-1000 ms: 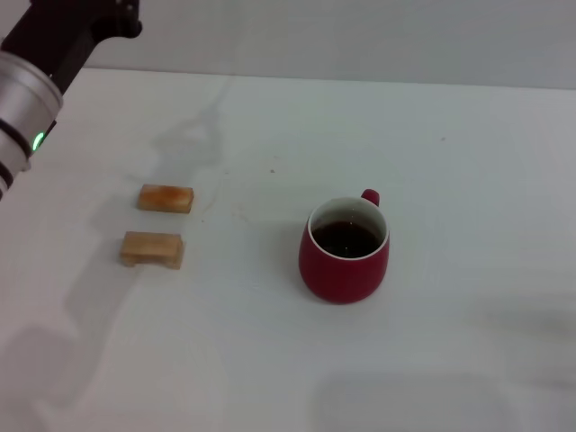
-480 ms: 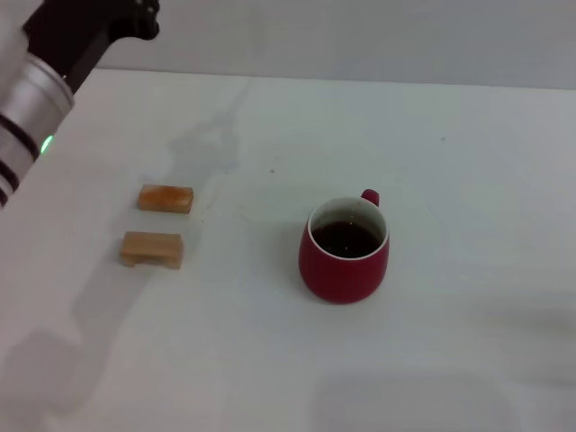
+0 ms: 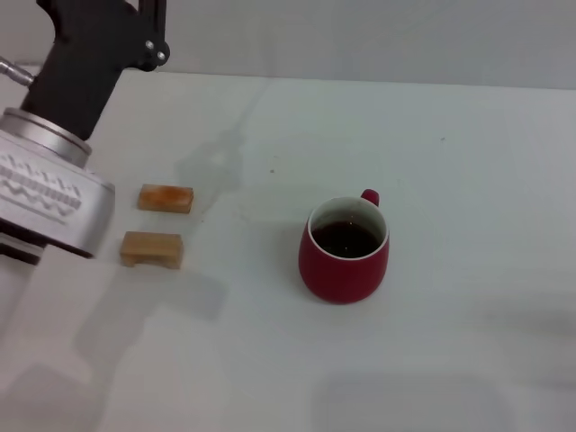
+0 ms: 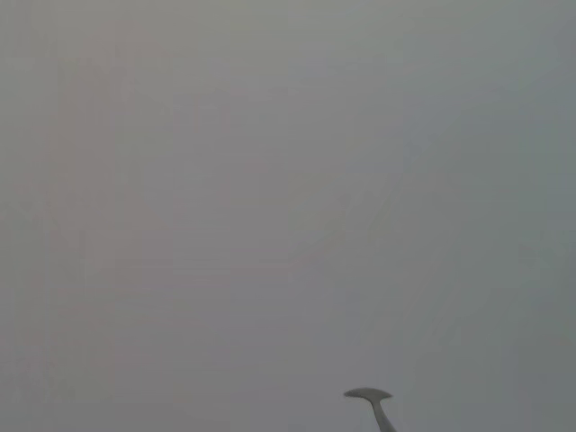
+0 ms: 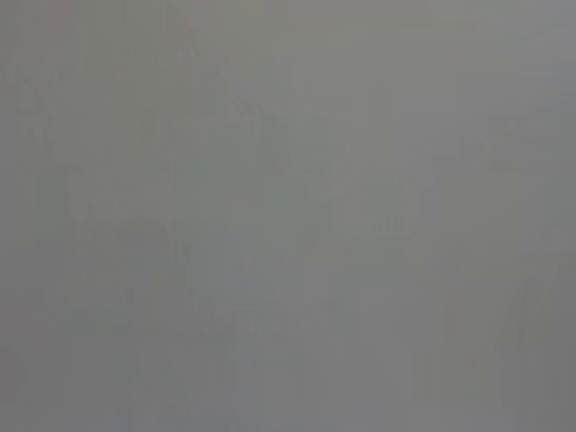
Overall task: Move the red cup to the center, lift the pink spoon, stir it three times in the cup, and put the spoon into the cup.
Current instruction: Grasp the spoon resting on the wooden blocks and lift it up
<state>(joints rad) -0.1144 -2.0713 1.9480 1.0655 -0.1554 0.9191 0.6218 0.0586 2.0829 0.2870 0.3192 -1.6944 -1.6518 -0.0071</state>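
The red cup (image 3: 345, 249) stands mid-desk, dark liquid inside. The spoon's grey bowl (image 4: 369, 394) shows only in the left wrist view, apparently lifted. Left tool, raised well left of the cup: grip unreadable. Next: bring the spoon over the cup.

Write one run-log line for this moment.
left arm: raised, far-left | spoon bowl: left wrist view | red cup: upright, untouched | right arm: unseen

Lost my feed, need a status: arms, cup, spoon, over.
Left arm raised over table's left side, fingers unseen. Right arm out of view. Cup upright, centre-right, dark liquid inside. Spoon bowl in left wrist view only. Two blocks left of cup.
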